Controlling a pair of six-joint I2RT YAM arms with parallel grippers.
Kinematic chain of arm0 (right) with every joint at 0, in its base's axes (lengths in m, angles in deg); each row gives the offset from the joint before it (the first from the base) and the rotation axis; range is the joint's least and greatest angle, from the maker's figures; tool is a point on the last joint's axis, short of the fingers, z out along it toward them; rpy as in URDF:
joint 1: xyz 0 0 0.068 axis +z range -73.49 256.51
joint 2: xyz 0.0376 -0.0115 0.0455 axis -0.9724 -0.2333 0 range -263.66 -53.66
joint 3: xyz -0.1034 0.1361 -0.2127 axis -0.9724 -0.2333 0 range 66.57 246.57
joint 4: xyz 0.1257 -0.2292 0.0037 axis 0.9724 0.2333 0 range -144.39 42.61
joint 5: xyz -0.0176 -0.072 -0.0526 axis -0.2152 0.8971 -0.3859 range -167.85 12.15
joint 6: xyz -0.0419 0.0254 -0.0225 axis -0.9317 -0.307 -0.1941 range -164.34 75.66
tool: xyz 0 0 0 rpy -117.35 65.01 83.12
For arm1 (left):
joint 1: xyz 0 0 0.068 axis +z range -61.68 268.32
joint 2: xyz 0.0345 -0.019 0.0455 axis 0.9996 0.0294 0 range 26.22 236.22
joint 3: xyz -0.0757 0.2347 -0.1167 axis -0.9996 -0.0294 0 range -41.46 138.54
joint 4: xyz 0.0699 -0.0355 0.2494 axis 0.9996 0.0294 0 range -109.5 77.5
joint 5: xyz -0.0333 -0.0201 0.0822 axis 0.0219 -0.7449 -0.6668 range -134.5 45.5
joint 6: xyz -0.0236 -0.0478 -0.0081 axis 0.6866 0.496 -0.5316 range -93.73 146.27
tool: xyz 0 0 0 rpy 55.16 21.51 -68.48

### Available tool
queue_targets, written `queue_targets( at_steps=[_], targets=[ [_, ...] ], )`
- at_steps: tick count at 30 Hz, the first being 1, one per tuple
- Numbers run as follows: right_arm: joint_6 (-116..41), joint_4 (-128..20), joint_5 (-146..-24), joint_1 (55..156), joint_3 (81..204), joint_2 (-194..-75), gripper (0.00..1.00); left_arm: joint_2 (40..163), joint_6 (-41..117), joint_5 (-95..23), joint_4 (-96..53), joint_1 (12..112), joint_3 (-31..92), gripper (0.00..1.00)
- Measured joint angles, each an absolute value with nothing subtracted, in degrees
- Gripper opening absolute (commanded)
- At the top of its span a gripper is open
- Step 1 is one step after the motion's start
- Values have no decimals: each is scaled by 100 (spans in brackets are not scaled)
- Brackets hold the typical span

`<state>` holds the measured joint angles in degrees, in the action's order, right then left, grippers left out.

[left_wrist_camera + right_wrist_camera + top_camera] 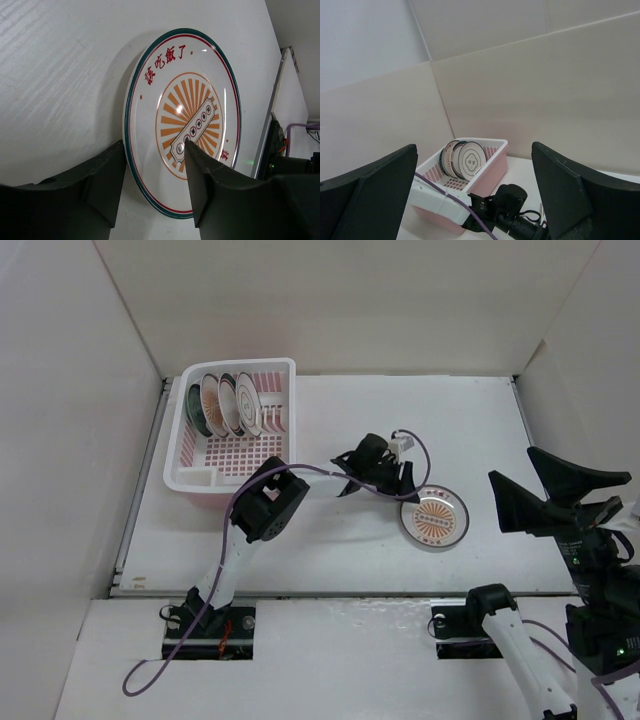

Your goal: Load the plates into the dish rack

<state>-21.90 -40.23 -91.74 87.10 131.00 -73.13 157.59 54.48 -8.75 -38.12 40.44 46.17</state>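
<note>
Reaching out low with the left arm, straddling with open left jaws the rim of the green-edged orange-sunburst plate, flat between them; holding right jaws high, spread wide.

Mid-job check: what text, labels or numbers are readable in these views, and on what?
"該吃飯了": red characters inside the rim of the sunburst plate, left wrist view.
More red characters at its opposite rim: cut off by the left claw, unreadable.
Racked plates in the dish rack: markings too small to read.
</note>
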Motion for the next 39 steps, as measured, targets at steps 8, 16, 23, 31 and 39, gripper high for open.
queue_targets(
  at_steps=[8,16,23,31,39],
  targets=[
    [-2179,-4025,-9174,8710,13100,-7273,100,15755,5466,-912,-3901,4044,4508,32],
    [-2168,-4023,-9172,8710,13100,-7273,100,15755,5404,-1083,-3844,4013,4464,4],
    [-2166,-4023,-9172,8710,13100,-7273,100,15751,5511,-1131,-3805,3887,4458,0],
    [-2166,-4023,-9172,8710,13100,-7273,100,15270,5461,-1704,-3195,3712,4449,0],
    [-2168,-4017,-9080,8710,13100,-7273,100,14081,5111,-2834,-2192,3688,4812,0]
  ],
)
